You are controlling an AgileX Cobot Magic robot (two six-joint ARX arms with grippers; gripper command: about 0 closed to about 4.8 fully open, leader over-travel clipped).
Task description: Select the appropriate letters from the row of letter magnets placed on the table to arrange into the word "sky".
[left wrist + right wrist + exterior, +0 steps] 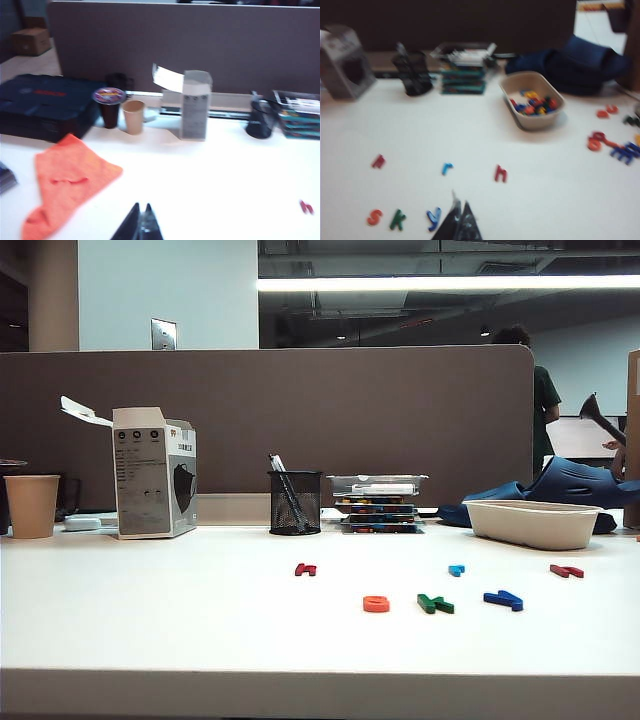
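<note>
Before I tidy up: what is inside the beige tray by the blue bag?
The beige tray holds a heap of small coloured letter magnets, red, blue and yellow; whatever lies under the heap is covered.

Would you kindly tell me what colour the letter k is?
Green; the letter k shows best in the right wrist view.

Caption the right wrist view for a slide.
Shut right claw above the table, beside orange s, green k, blue y spelling "sky".

left claw [141,222]: jaws together, raised | right claw [458,220]: jaws together, raised
</note>
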